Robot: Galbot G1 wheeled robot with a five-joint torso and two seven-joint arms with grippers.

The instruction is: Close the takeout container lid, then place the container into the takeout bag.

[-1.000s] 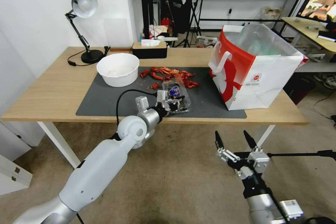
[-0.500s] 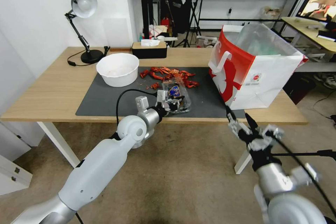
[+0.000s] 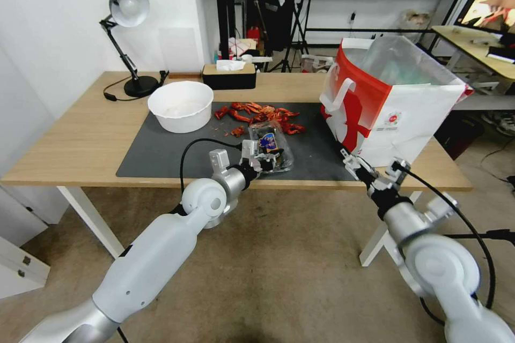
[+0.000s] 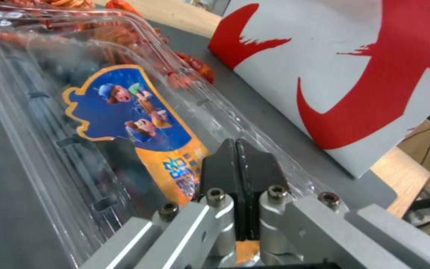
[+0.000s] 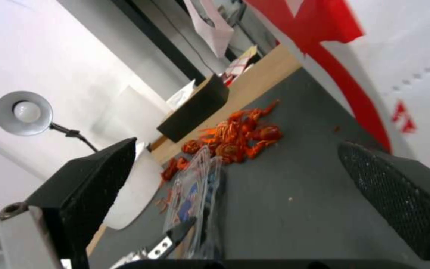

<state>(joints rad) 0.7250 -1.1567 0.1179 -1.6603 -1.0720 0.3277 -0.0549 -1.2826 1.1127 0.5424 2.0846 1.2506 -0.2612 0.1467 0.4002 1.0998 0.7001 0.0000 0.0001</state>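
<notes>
While one takeout container (image 3: 271, 147) lies on the grey mat (image 3: 161, 150) just left of the one takeout bag (image 3: 386, 102), the left tool (image 3: 266, 159) is pinched together on its near edge. The right tool (image 3: 358, 163), fingers apart, has risen to the bench (image 3: 80, 134) edge below the bag. Something dark shows through the lid (image 4: 125, 112).

Clear takeout container (image 3: 271, 147) with a blue and orange cartoon sticker (image 4: 140, 129) on its lid; red-and-white takeout bag (image 3: 386, 110), small round red logo; red-orange crayfish shells (image 3: 260, 113); white bowl (image 3: 181, 105); dark grey mat (image 3: 161, 153) on a light wood tabletop (image 3: 80, 134); black lamp (image 3: 126, 37)
</notes>
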